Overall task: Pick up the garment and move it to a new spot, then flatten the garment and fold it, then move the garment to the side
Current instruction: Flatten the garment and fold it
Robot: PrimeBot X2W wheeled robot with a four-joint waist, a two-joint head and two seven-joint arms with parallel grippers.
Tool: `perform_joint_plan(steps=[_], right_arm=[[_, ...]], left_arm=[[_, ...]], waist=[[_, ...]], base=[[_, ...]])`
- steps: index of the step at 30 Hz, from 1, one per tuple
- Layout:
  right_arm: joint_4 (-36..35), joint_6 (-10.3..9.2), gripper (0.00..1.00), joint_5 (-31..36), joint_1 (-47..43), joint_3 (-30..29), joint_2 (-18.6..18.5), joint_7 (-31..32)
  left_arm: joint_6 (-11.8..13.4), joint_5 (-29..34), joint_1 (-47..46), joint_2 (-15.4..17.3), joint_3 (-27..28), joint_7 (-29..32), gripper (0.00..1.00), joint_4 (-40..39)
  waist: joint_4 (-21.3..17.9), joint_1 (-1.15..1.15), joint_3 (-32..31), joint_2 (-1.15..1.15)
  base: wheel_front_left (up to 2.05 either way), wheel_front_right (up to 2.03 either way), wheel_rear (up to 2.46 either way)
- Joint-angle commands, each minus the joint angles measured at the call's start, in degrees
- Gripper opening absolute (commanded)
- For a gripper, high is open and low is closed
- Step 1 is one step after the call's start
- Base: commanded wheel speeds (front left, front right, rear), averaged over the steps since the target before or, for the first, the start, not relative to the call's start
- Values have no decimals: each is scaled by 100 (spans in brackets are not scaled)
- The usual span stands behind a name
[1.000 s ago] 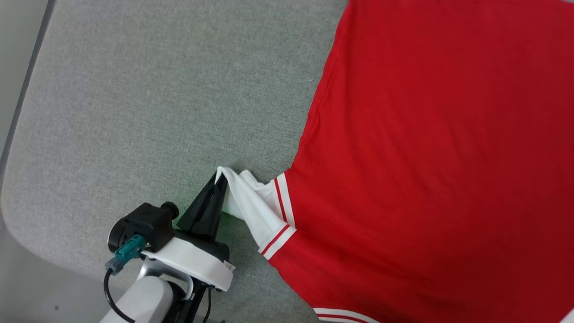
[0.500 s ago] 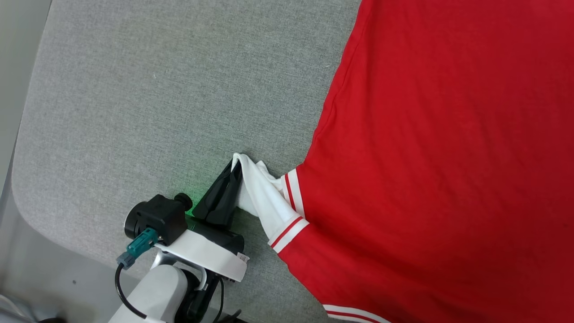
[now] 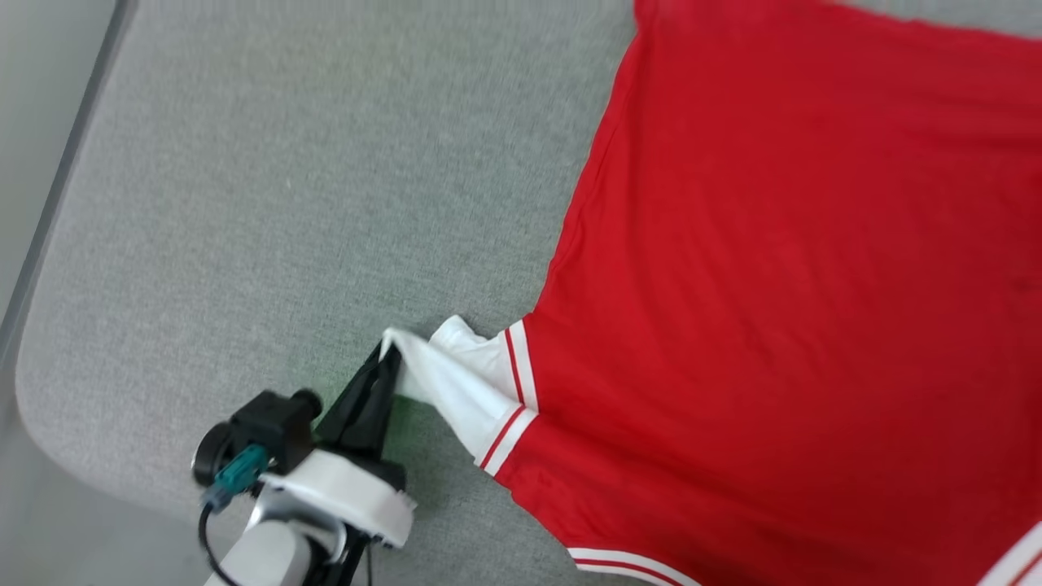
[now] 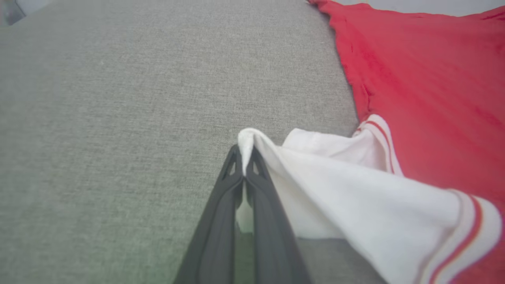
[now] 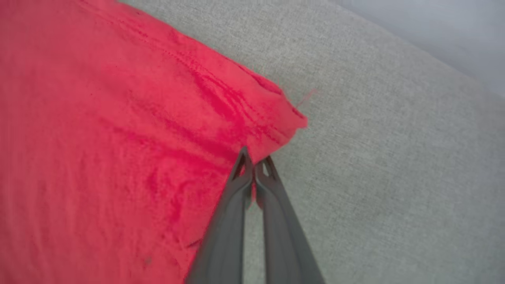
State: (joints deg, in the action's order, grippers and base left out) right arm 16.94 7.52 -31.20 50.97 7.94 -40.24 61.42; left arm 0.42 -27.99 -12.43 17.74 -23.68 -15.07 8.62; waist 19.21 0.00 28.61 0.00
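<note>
The red garment [image 3: 773,285] lies spread over the right half of the grey padded surface [image 3: 285,203]. Its white sleeve [image 3: 456,382] with red-and-white striped trim is drawn out to the left. My left gripper [image 3: 389,354] is shut on the sleeve's tip. In the left wrist view the two dark fingers [image 4: 225,197] pinch a fold of the white sleeve [image 4: 335,185], which is lifted slightly off the surface. In the right wrist view my right gripper [image 5: 255,161] is shut on the garment [image 5: 118,138] at the red hem, just short of its corner [image 5: 294,118].
The grey surface's rounded corner and left edge [image 3: 37,325] lie close to my left arm, with pale floor beyond. Bare grey surface [image 5: 394,177] stretches past the garment's corner in the right wrist view.
The head camera has shifted, so the whole picture has moved and the garment's far edge now shows at the top. My left gripper keeps its hold on the sleeve.
</note>
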Motion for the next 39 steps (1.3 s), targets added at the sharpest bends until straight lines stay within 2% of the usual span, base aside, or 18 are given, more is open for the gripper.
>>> perform_joint_plan(steps=[1,12,22,26,33,39], right_arm=[[-39,-5,0,-77,-199,103,-63,-72],[-668,-6,0,-1104,-1868,656,-828,-484],[-1509,-6,0,-1696,-4119,352,-1162,-788],[-1678,-5,0,-1790,-4805,161,-1101,-893],[-1719,-6,0,-1749,-6145,-167,-561,-1189],[-1613,-6,0,-1507,-6467,-227,-143,-1549]], left_arm=[[42,-14,128,53,49,-13,0,2],[306,-177,923,353,211,158,0,-77],[531,-294,1442,551,334,272,0,-346],[578,-300,1509,594,357,301,0,-405],[610,-318,1564,626,341,299,0,-431],[613,-336,1486,620,329,282,0,-382]], waist=[[-283,0,-448,0],[-924,0,-1579,0],[-1354,0,-2044,0],[-1427,0,-2086,0],[-1506,0,-2074,0],[-1551,0,-2013,0]], base=[[0,0,0],[0,0,0],[0,0,0],[0,0,0],[0,0,0],[0,0,0]])
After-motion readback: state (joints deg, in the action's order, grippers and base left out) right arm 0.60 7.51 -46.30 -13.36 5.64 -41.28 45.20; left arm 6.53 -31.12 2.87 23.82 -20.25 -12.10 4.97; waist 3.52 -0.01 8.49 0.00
